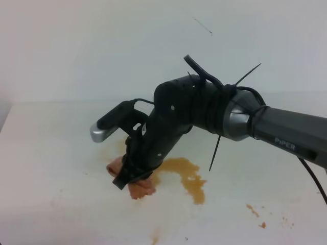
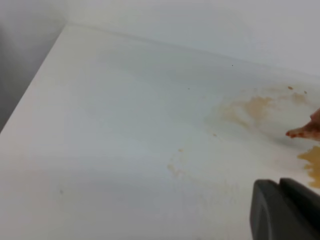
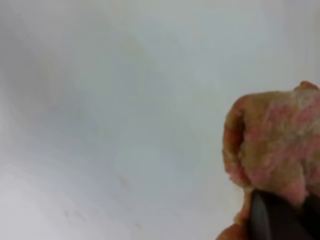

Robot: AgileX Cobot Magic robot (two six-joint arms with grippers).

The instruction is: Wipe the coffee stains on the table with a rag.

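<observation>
My right gripper point(image 1: 130, 176) reaches across from the right and is shut on the rag point(image 1: 140, 186), a lumpy pinkish-orange wad pressed onto the white table point(image 1: 51, 204). It sits at the left end of the big amber coffee stains point(image 1: 189, 176). The right wrist view shows the rag point(image 3: 272, 145) up close, blotched brown, above a dark fingertip point(image 3: 272, 220). In the left wrist view a tip of the rag point(image 2: 307, 131) pokes in at the right edge, beside a faint tan smear point(image 2: 250, 107) and an amber patch point(image 2: 312, 160). A dark part of the left gripper point(image 2: 285, 210) fills the bottom right corner.
Small orange-brown specks point(image 1: 253, 209) lie on the table to the right of the blotch. The pale wall point(image 1: 102, 46) rises behind the table. In the left wrist view the table's left edge point(image 2: 30, 85) drops off to a grey gap.
</observation>
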